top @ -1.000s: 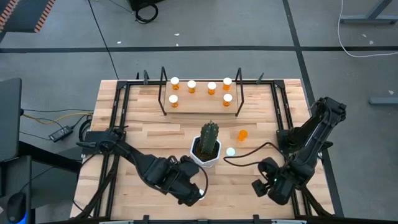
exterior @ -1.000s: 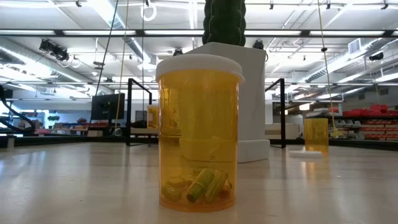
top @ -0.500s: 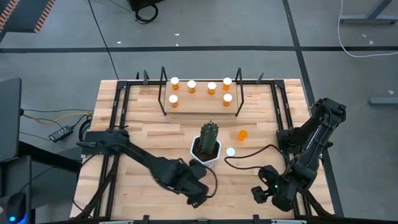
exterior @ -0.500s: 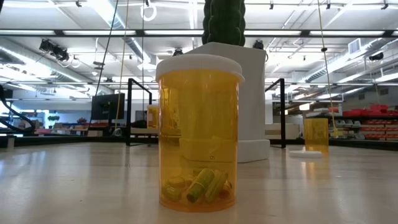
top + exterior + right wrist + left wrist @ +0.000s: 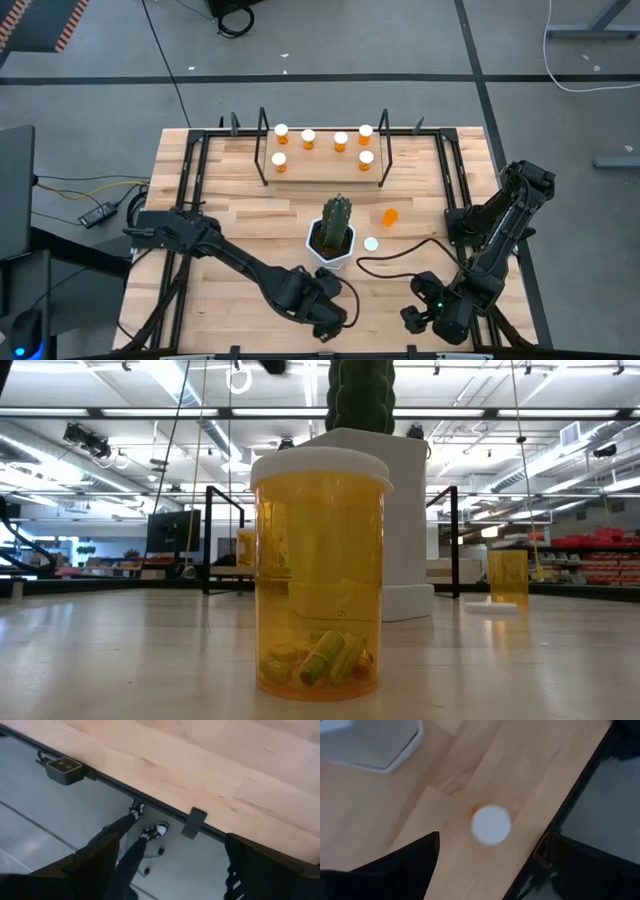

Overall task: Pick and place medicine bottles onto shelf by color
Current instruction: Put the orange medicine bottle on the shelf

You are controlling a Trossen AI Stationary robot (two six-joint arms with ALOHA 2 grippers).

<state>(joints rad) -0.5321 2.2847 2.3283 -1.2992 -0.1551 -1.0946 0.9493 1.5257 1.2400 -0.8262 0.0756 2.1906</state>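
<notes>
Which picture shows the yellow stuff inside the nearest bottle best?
The low view: the medicine bottle fills it, side-on, with the yellow-green pieces lying at its bottom. The left wrist view shows only its white cap from above. The high view hides it under the left arm; the right wrist view misses it.

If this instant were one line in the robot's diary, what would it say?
left gripper: open above white-capped bottle near table's front edge | right gripper: open, over table edge, idle | shelf: six bottles | cactus: mid-table

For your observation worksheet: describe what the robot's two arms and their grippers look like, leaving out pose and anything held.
Both arms are black, jointed segments. The left gripper and right gripper each end in two dark, flat, wedge-shaped fingers. A black cable loops across the table near the right arm. No markings are readable.
</notes>
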